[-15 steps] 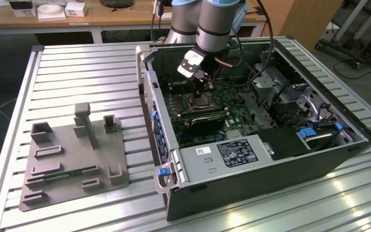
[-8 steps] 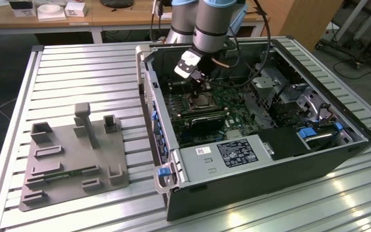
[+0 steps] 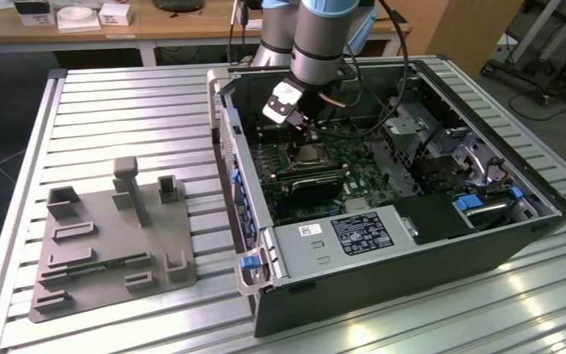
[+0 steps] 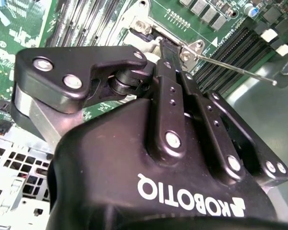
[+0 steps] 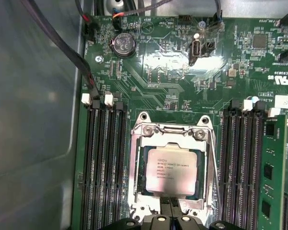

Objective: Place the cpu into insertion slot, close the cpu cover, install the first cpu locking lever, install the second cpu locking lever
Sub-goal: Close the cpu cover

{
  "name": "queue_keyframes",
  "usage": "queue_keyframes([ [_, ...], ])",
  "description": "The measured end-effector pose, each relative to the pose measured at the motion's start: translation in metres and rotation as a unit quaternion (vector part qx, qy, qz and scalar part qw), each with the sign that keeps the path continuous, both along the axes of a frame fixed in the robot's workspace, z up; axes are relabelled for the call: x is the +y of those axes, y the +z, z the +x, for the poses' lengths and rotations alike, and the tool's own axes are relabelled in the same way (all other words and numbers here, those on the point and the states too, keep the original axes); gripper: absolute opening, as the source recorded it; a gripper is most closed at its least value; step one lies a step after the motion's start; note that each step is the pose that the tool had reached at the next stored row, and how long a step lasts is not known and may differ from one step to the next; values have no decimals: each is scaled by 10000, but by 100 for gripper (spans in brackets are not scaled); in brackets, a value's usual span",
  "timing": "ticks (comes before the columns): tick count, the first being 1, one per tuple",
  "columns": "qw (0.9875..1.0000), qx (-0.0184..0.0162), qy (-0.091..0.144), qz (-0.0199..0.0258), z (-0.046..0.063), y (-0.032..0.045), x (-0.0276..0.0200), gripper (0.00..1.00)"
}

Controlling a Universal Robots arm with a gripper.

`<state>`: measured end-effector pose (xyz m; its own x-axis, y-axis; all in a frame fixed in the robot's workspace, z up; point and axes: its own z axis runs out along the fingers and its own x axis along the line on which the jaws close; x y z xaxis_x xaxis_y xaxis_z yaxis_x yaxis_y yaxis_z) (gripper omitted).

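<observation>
Jaws: closed together, tips at cpu cover (image 5: 170, 137) edge
Cpu (image 5: 171, 170): seated, framed by lowered cpu cover
Locking lever (image 4: 235, 69): angling away

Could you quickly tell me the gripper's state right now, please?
Gripper: closed at the edge of the cpu cover, nothing visibly held.

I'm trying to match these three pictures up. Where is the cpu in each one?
Exterior view: the cpu lies inside the open computer case, just under the gripper.
First wrist view: the cpu sits in the insertion slot, framed by the cpu cover.
Second wrist view: hidden behind the gripper.
Shared landmark: the long black memory slots beside the socket.
</observation>
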<state>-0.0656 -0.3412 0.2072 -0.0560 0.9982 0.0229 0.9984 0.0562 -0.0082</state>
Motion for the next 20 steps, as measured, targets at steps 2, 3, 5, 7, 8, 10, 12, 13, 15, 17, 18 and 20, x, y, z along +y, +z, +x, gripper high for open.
queue_keyframes([
  [2,10000,0,1,0,-1,-11,0,10],
  [3,10000,0,0,0,-3,-11,0,10],
  [5,10000,0,0,1,-6,-16,0,10],
  [7,10000,0,0,1,-11,-30,0,10],
  [8,10000,0,1,1,-13,-38,0,10],
  [10,10000,0,2,0,-15,-54,0,10],
  [12,10000,0,3,1,-19,-66,0,10],
  [13,10000,0,5,1,-19,-70,0,10],
  [15,10000,1,7,-1,-20,-74,-1,10],
  [17,10000,1,7,-1,-21,-75,0,10],
  [18,10000,-1,7,0,-22,-75,0,10],
  [20,10000,-5,7,3,-22,-63,0,10],
])
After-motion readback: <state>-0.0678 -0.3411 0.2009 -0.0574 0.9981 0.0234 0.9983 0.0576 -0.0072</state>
